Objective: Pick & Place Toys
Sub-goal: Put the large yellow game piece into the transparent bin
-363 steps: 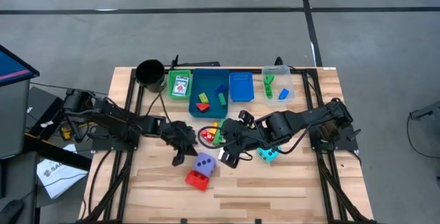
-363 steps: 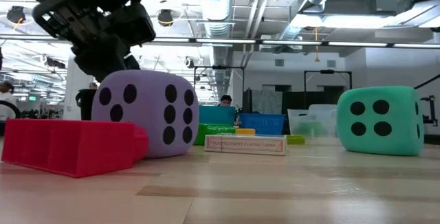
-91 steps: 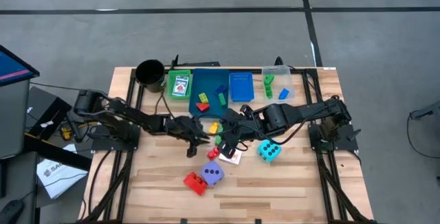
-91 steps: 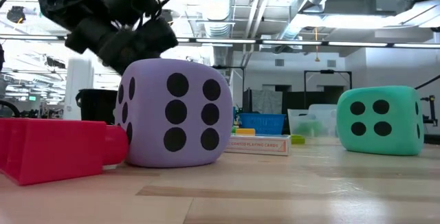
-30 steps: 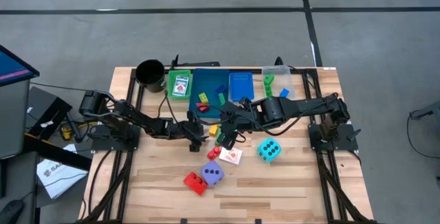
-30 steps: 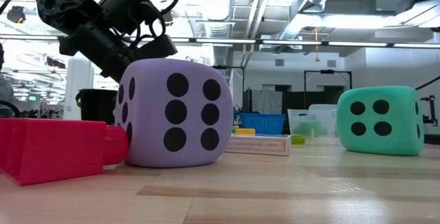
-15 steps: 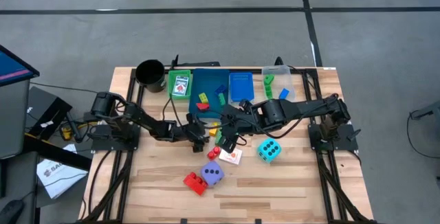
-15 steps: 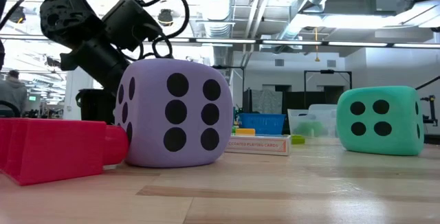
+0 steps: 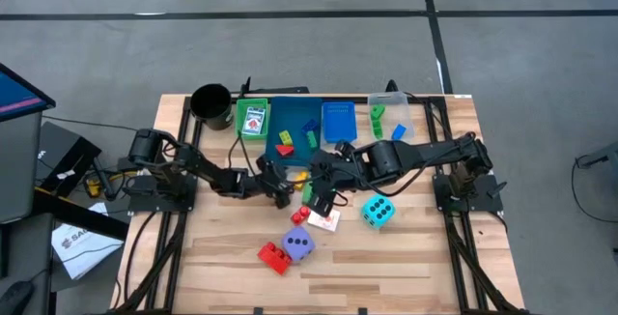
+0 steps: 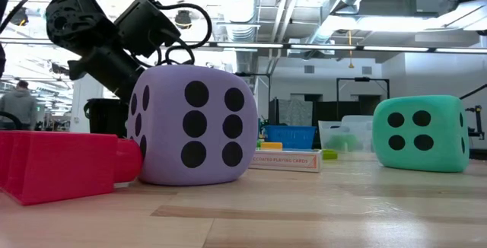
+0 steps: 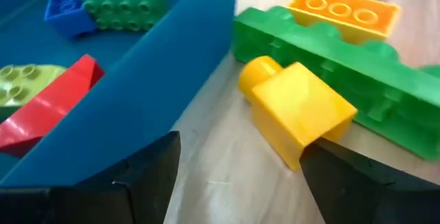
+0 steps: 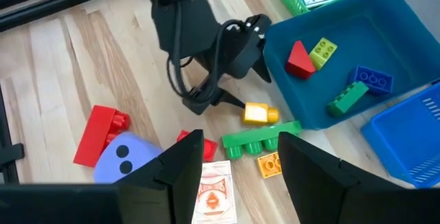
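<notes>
I bring the left gripper [image 11: 234,176], jaws spread and empty, up to the yellow brick [image 11: 299,110] beside the blue tray [image 11: 165,80]; closing comes next, I judge. The right gripper [image 12: 237,159] hovers, half-open, empty.

A light wooden plank table [image 9: 406,257] fills the lower centre of the high view. Along its upper edge sit a black cup [image 9: 210,102], a green tray [image 9: 252,120], a blue tray [image 9: 297,131], a blue basket [image 9: 338,122] and a clear tray [image 9: 389,120]. Toward the middle lie a yellow brick [image 9: 298,179], a white card [image 9: 325,219], a teal dice cube [image 9: 378,211], a purple dice cube [image 9: 299,244] and a red brick [image 9: 275,255].
</notes>
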`<state>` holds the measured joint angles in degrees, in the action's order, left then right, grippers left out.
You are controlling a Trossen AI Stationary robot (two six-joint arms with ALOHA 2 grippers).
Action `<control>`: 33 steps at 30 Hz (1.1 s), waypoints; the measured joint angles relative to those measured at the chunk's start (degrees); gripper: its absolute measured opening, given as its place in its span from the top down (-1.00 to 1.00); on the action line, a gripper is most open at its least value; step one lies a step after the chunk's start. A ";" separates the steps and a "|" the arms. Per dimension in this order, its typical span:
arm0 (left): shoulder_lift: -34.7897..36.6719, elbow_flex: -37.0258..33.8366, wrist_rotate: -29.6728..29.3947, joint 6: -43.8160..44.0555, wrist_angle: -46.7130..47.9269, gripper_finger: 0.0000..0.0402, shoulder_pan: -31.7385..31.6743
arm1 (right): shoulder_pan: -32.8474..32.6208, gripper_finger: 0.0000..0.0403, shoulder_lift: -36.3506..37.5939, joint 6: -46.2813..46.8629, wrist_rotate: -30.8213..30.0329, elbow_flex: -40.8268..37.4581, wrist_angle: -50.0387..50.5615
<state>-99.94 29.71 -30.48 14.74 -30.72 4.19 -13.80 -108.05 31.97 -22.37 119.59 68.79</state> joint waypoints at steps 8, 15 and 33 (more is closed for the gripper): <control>0.00 0.00 -0.64 8.12 -0.02 -0.41 -2.10 | 0.00 0.09 0.00 -2.19 -0.01 0.00 0.00; 0.00 0.00 4.07 8.26 -1.21 -0.29 -2.01 | 0.04 0.09 0.00 -2.61 -0.02 0.00 0.00; 0.02 0.02 6.62 8.70 -4.98 0.76 -2.01 | 0.09 0.09 0.00 -2.59 -0.17 0.02 -0.19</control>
<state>-99.92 29.74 -23.86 23.44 -35.70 2.17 -13.72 -108.05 29.39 -22.55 119.61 68.61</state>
